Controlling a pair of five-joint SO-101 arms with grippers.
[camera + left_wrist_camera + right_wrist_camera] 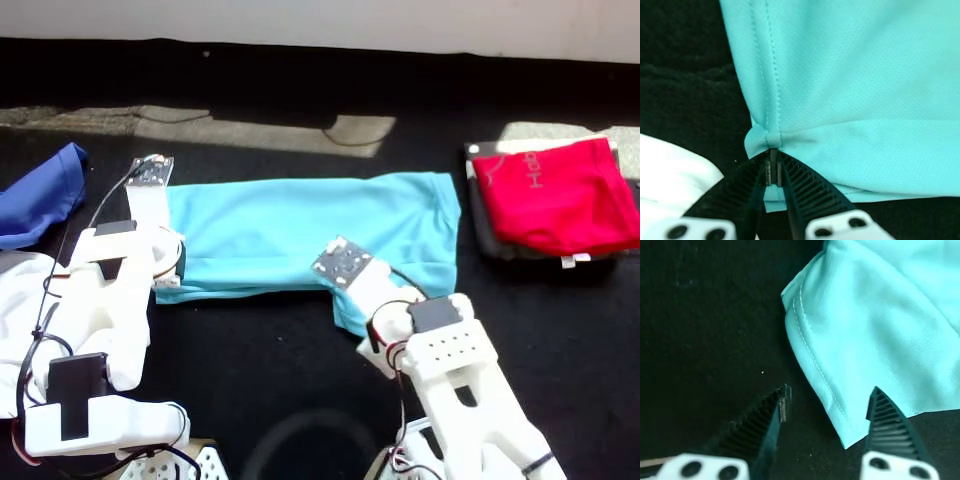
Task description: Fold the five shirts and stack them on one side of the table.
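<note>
**Left gripper (773,167) pinches teal shirt (300,240); right gripper (830,395) gapes**

The left gripper is closed tight on the shirt's hem corner. The right gripper's jaws stand apart, astride a sleeve corner. The teal shirt lies across the centre of the black tabletop (250,350). At right, a red shirt (560,195) covers most of a dark garment (485,235). At far left, a blue shirt (40,195) is cut off, and a white shirt (20,290) is partly hidden behind an arm.

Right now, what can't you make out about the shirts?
High view: how many shirts lie under the red shirt; it covers most of them.
High view: the blue shirt and the white shirt run off the left edge.
High view: the turquoise shirt, lower sleeve partly under the right arm.
</note>
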